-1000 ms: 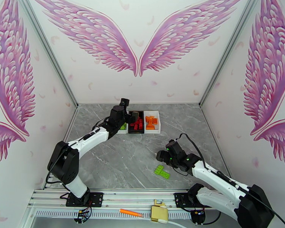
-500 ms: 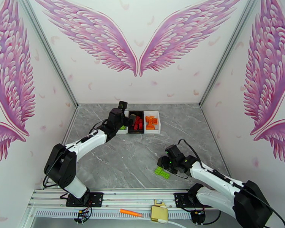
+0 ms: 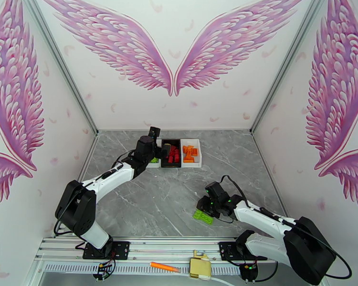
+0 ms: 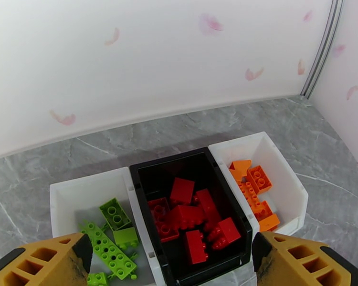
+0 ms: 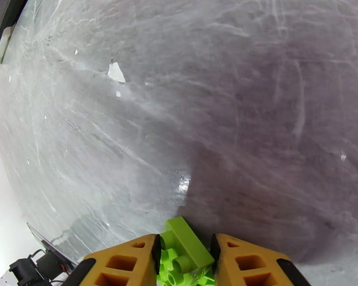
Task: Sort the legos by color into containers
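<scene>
Three containers stand in a row at the back: a white tray (image 4: 59, 196) with lime green legos (image 4: 114, 213), a black tray (image 4: 179, 160) with red legos (image 4: 188, 215), and a white tray (image 4: 284, 172) with orange legos (image 4: 253, 187). My left gripper (image 4: 172, 270) hovers open over the near side of the black tray (image 3: 171, 143), holding nothing. A long lime green lego (image 3: 204, 216) lies on the table at the front right. My right gripper (image 5: 184, 256) is down on it, a finger (image 5: 126, 263) pressed to each side of the green lego (image 5: 184, 244).
The grey marble table (image 3: 169, 196) is walled on three sides. An orange marker-like stick (image 3: 164, 267) and a beige box (image 3: 199, 268) sit on the rail by the arm bases. A small white fleck (image 5: 115, 72) lies on the table beyond the right gripper.
My right gripper has dropped down and forward onto the green lego and its fingers have closed in on it. The left arm has drawn back slightly from the trays, still open.
</scene>
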You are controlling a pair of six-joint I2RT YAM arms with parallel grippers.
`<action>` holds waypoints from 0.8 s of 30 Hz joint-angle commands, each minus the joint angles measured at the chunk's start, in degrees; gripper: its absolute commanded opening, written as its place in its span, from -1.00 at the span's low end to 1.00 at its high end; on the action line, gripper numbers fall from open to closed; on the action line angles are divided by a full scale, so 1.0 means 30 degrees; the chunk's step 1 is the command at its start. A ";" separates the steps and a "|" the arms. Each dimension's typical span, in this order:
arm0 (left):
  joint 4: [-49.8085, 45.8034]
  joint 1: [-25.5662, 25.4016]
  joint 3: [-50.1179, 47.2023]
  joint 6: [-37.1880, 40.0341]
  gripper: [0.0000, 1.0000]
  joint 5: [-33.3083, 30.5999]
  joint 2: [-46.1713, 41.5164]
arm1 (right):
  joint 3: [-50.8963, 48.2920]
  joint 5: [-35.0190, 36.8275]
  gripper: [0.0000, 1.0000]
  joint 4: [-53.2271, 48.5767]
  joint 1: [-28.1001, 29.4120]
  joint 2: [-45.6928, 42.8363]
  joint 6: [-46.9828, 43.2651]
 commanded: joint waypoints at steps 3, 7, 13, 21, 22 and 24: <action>0.0268 0.0003 -0.0302 0.0245 0.85 -0.0040 -0.0487 | -0.0003 0.0251 -0.51 0.0451 -0.0057 0.0163 0.0445; 0.0433 0.0026 -0.0561 0.0194 0.86 -0.0070 -0.0659 | 0.0437 0.0424 -0.63 0.0782 -0.0057 0.0354 0.0535; 0.0572 0.0009 -0.1415 -0.0043 0.86 0.0429 -0.1538 | 0.1223 0.1018 -0.77 0.1375 -0.0070 0.0173 0.0024; 0.2069 -0.0449 -0.4870 -0.2260 0.89 0.3519 -0.4155 | 0.3205 0.2852 -0.81 0.3801 -0.0124 0.0438 -0.1660; 0.2270 -0.0738 -0.5322 -0.2896 0.89 0.4211 -0.4442 | 0.3479 0.2845 -0.81 0.4337 -0.0135 0.0588 -0.1657; 0.2812 -0.1139 -0.6136 -0.4346 0.89 0.5939 -0.4800 | 0.3851 0.2813 -0.80 0.5345 -0.0139 0.0721 -0.1528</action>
